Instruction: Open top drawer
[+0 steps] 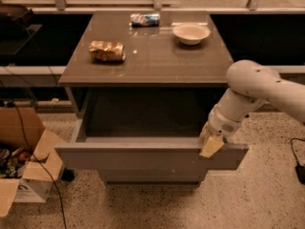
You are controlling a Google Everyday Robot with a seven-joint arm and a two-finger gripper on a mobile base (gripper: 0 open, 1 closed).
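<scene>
Gripper [210, 146] on the top drawer [138, 157], at its front rim's right end

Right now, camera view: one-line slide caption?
Gripper at the right end of the top drawer front panel; drawer pulled well out.

tool [211, 146] on top drawer [143, 157] front, R end

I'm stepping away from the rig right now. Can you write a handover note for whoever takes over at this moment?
Tool: at the upper edge of the top drawer front, near its right end.
Top drawer: pulled well out from under the cabinet top.
Done: the drawer looks open.
Left: probably only letting go and backing the arm away.
Also there: bowl and two cans on the cabinet top.
</scene>
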